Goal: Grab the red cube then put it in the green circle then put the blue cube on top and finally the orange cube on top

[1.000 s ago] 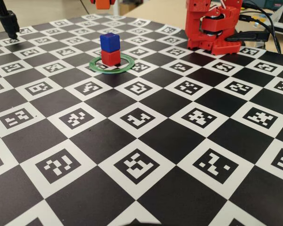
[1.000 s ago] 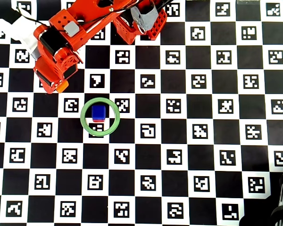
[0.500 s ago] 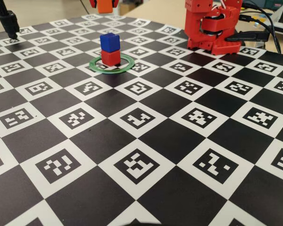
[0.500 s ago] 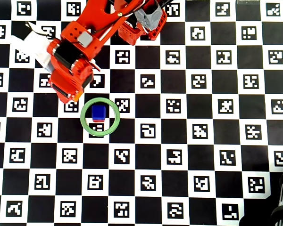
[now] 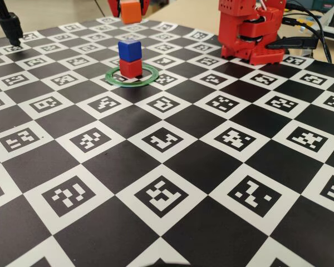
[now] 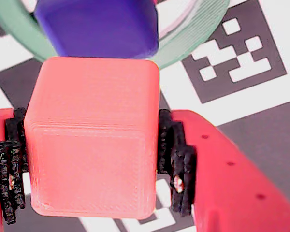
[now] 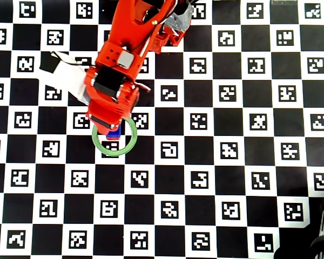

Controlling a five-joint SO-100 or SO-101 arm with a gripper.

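Note:
The red cube (image 5: pixel 130 68) sits inside the green circle (image 5: pixel 150 75), and the blue cube (image 5: pixel 129 49) stands on top of it. My gripper (image 5: pixel 130 8) hangs above and behind the stack, shut on the orange cube (image 5: pixel 131 11). In the wrist view the orange cube (image 6: pixel 92 140) fills the space between the black pads (image 6: pixel 176 154) of my gripper (image 6: pixel 94 191). The blue cube (image 6: pixel 101 26) and the green circle (image 6: pixel 198 36) lie just beyond it. In the overhead view my gripper (image 7: pixel 111 127) covers most of the blue cube (image 7: pixel 115 135). The green circle (image 7: pixel 114 153) shows around it. The red cube is mostly hidden there.
A black-and-white checkered marker mat (image 5: pixel 167 194) covers the table. The arm's red base (image 5: pixel 250 39) stands at the back right with cables (image 5: pixel 314 30) behind it. A black stand (image 5: pixel 11 25) is at the back left.
The arm has swung from the left toward the ring, carrying the orange cube. The gripper now hangs over the blue cube. The stack has not moved.

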